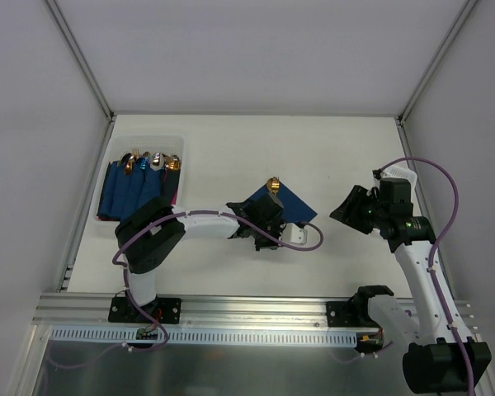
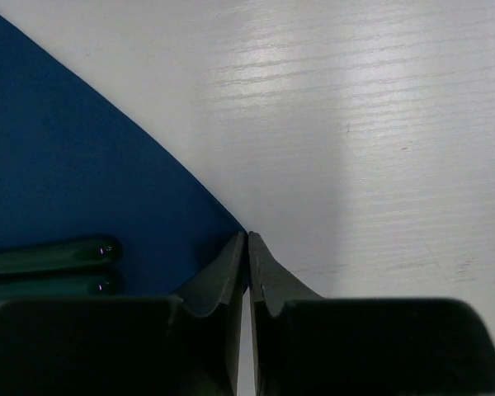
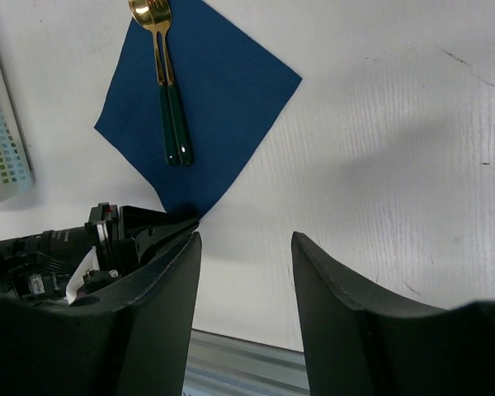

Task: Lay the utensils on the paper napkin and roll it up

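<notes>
The paper napkin (image 1: 295,206) (image 2: 82,157) (image 3: 223,91) lies flat as a dark blue diamond in the middle of the table. Two utensils (image 3: 172,107) (image 1: 273,184) with gold heads and dark green handles lie side by side on it, and the ends of their handles (image 2: 62,256) show in the left wrist view. My left gripper (image 1: 272,233) (image 2: 247,235) is low at the napkin's near corner, shut on that corner. To the right of the napkin my right gripper (image 1: 340,213) (image 3: 246,239) hovers over bare table, open with nothing between its fingers.
A white tray (image 1: 107,177) at the back left holds several dark blue rolls (image 1: 132,190) with metallic cutlery heads. The tray's perforated side shows at the left edge of the right wrist view. The metal rail (image 1: 247,309) runs along the near table edge.
</notes>
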You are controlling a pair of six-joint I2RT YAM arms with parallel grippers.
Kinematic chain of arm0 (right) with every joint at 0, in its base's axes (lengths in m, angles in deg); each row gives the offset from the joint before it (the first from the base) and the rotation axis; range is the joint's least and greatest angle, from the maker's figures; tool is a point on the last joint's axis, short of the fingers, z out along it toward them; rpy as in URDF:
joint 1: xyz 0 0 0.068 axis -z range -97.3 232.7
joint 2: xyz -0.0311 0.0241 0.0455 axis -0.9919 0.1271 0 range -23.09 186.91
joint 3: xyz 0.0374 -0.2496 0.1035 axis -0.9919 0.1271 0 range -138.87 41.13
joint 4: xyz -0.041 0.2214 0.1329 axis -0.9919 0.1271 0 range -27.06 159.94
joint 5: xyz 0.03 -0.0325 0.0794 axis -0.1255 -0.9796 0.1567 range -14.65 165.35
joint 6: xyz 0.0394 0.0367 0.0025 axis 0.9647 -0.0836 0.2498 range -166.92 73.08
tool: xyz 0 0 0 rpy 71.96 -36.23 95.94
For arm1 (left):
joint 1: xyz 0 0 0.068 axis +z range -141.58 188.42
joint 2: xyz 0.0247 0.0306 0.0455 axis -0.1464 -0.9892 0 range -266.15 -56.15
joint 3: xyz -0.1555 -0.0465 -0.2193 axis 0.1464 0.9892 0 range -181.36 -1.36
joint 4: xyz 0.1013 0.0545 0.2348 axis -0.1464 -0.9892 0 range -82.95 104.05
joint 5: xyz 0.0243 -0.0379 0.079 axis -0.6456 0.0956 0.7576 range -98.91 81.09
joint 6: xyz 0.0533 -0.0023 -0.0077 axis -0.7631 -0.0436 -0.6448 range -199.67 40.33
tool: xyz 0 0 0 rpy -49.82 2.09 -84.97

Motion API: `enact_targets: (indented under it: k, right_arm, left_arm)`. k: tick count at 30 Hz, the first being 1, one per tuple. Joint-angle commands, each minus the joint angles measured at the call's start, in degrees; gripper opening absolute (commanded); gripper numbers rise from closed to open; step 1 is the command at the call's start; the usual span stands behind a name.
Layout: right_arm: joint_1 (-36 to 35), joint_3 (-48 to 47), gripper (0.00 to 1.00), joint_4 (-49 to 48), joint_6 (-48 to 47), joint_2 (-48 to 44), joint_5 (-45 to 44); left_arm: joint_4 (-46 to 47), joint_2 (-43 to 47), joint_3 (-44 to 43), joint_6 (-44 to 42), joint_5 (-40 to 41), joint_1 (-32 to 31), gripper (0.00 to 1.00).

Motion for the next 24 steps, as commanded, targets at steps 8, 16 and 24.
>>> enact_targets:
  k: [8, 16, 24]
  right_arm:
    - [1.1, -0.7, 0.49, 0.1, -1.9, -0.4, 2.1]
    - [1.4, -0.5, 0.49, 0.1, -2.6, 0.2, 3.1]
    - [1.5, 0.2, 0.50, 0.1, -2.7, -0.4, 3.5]
  left_arm:
    - [-3.9, 2.6, 2.0, 1.7, -1.6, -1.2, 0.00]
    - [-5.4, 4.6, 2.3, 7.8, -1.0, -3.8, 0.16]
    - [-7.7, 7.1, 0.8, 5.8, -1.7, -3.7, 0.31]
